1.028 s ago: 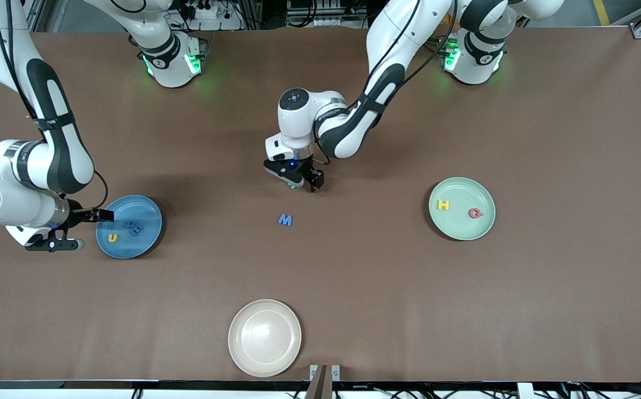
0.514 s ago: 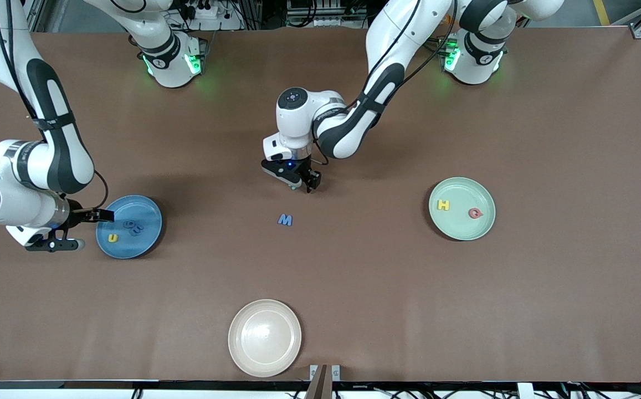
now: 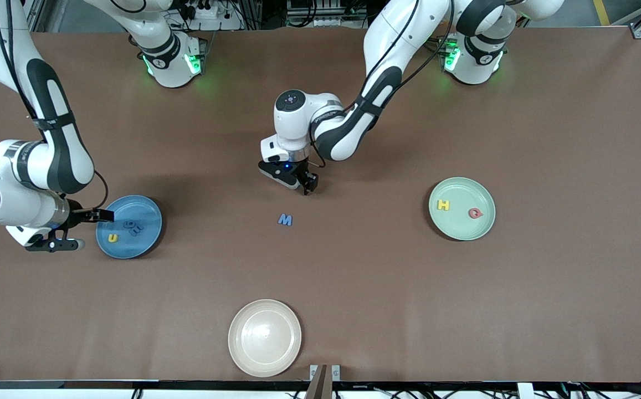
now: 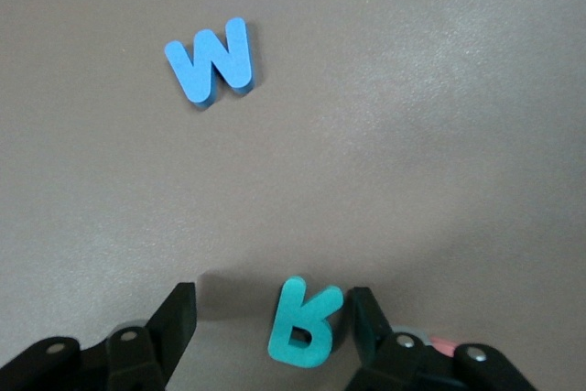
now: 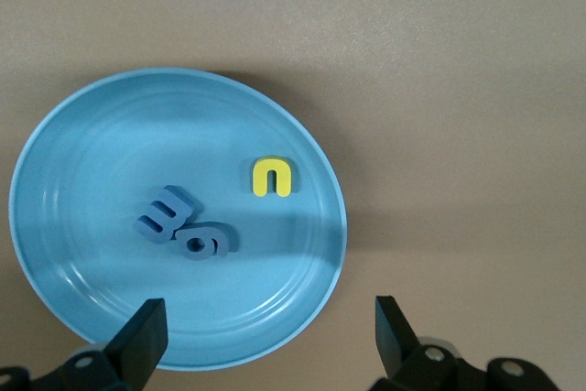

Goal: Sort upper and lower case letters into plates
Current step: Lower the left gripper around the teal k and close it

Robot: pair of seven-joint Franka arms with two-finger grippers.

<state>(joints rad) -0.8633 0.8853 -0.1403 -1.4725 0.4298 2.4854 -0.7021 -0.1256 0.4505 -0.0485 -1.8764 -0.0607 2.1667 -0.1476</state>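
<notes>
My left gripper (image 4: 272, 304) is low over the middle of the table (image 3: 386, 288), open, with a teal letter R (image 4: 307, 322) lying between its fingers. The R touches one finger; the other stands well apart from it. A blue letter M (image 3: 285, 219) (image 4: 212, 59) lies on the table nearer the front camera. The blue plate (image 3: 151, 221) (image 5: 92, 180) holds a yellow u (image 3: 112, 238) (image 5: 272, 178) and two dark blue letters (image 5: 183, 224). The mint green plate (image 3: 461, 227) holds a yellow H (image 3: 442, 205) and a red Q (image 3: 475, 213). My right gripper (image 3: 88, 230) (image 5: 267, 313) waits open over the blue plate's edge.
A cream-white plate (image 3: 265, 338) with nothing in it sits near the table's front edge, nearer the camera than the M. The two arm bases stand along the table's back edge.
My left gripper has shifted slightly toward the right arm's end and toward the front camera, and its fingers have narrowed a little. The right arm has not moved.
</notes>
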